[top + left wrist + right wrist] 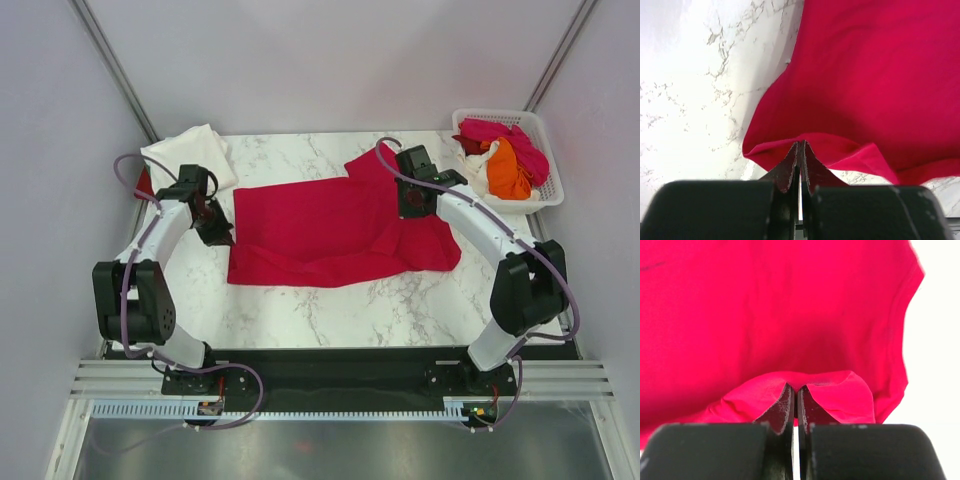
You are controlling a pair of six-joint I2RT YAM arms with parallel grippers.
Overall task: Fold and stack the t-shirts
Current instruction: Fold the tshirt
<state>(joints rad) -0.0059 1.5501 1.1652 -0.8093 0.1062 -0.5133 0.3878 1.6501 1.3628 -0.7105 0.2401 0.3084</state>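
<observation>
A large crimson-red t-shirt point(330, 225) lies spread across the middle of the marble table. My left gripper point(218, 232) is shut on the red shirt's left edge; in the left wrist view point(801, 144) the cloth point(875, 75) bunches at the pinched tips. My right gripper point(412, 205) is shut on the red shirt's right side; in the right wrist view point(795, 388) a fold of cloth point(790, 315) wraps over the tips. A cream-white t-shirt point(190, 152) lies folded at the back left. Pink point(500, 135) and orange point(508, 170) shirts lie in the basket.
A white plastic lattice basket point(550, 185) stands at the back right corner. Bare marble table point(330, 305) shows in front of the red shirt. A small dark red thing point(145, 184) shows at the left table edge under the cream shirt.
</observation>
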